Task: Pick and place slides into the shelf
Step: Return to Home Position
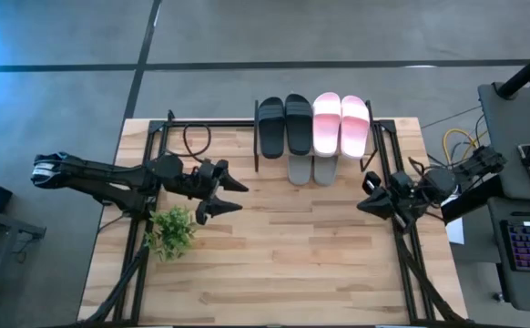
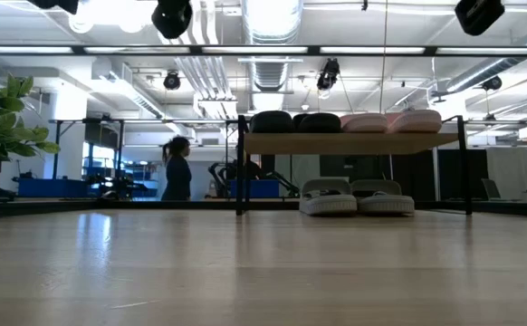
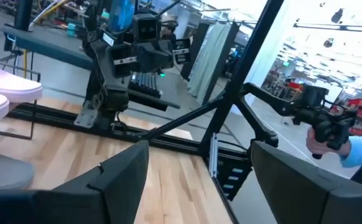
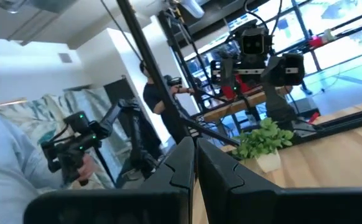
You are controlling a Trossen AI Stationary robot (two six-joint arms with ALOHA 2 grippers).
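Nearest me, the left claw [image 1: 241,197] hangs spread and empty just beside the potted plant [image 1: 172,230]; a careless swing home could topple it. The right claw [image 1: 365,200], pressed together, holds nothing. Beyond, the grey slides [image 1: 312,169] poke out beneath the shelf [image 2: 354,142]; the black slides [image 1: 284,124] and pink slides [image 1: 341,124] sit on top. A low sweep might drag the grey pair out.

High view looks straight down on the table [image 1: 274,264] — low view, level across it, shares the shelf [image 2: 349,142]

Right gripper [image 4: 195,146] jaws pressed together; potted plant [image 4: 265,140] on counter [image 4: 336,149] beyond; left arm [image 4: 255,62] behind it; person [image 4: 153,99] standing farther back.
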